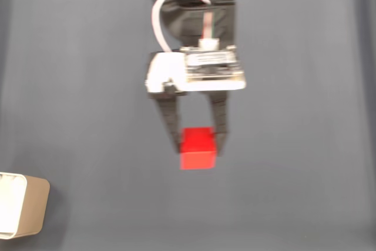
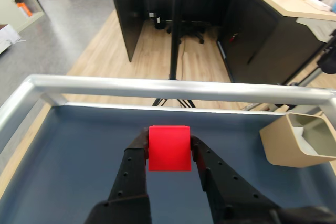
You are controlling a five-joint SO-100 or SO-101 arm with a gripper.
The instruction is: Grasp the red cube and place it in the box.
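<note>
While the red cube [image 1: 197, 148] is pinched by the claw [image 1: 197, 147], the grab looks done.
Cube's not yet put in the box [image 2: 299, 141], which is seen well apart.

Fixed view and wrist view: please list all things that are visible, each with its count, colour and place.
red cube: one, bright red, between the gripper fingers, near the middle of the mat in the fixed view.
box: one, beige outside and white inside, at the lower left edge of the fixed view, at the right in the wrist view.
mat: one, dark grey-blue, covering the table.
metal rail: one, silver, along the far edge of the table in the wrist view.
office chair: one, black, on the wooden floor beyond the table.
gripper: one, black fingers, shut on the red cube.
</note>
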